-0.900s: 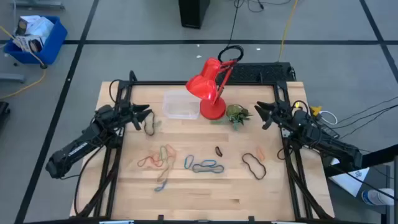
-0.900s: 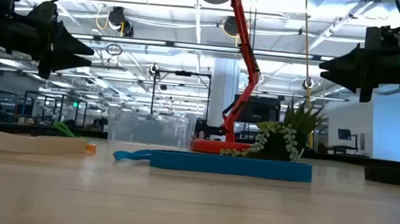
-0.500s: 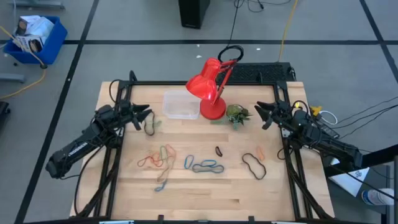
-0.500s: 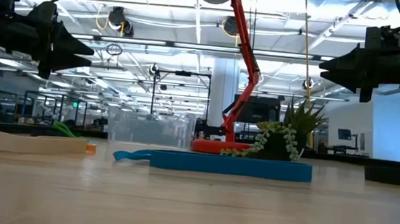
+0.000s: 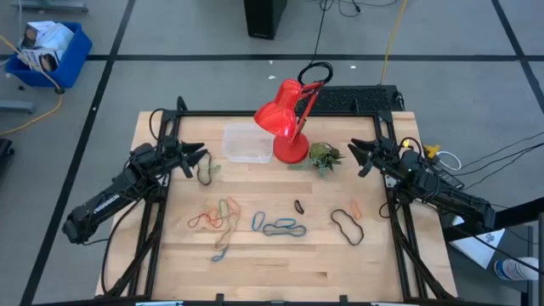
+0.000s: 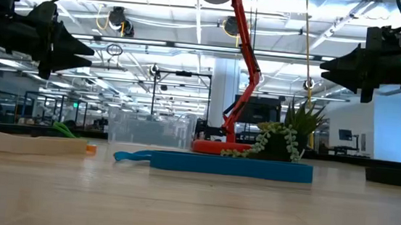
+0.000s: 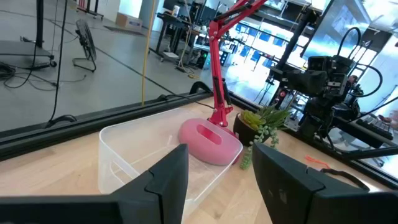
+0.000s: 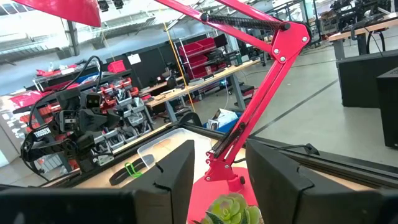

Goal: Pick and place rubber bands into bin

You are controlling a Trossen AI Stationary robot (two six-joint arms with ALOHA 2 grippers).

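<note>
We see the wooden desk (image 5: 280,263) carrying a red lamp (image 5: 285,119), a small plant (image 5: 324,156) and the clear bin (image 5: 246,143), which sits beside the lamp's base. The rubber bands (image 5: 255,223) lie scattered across the desk's middle, most of them well apart from both tools. The left tool (image 5: 201,154) hovers at the left edge near the bin, fingers apart, holding nothing. The right tool (image 5: 356,150) hangs beside the plant, fingers likewise apart.
</note>
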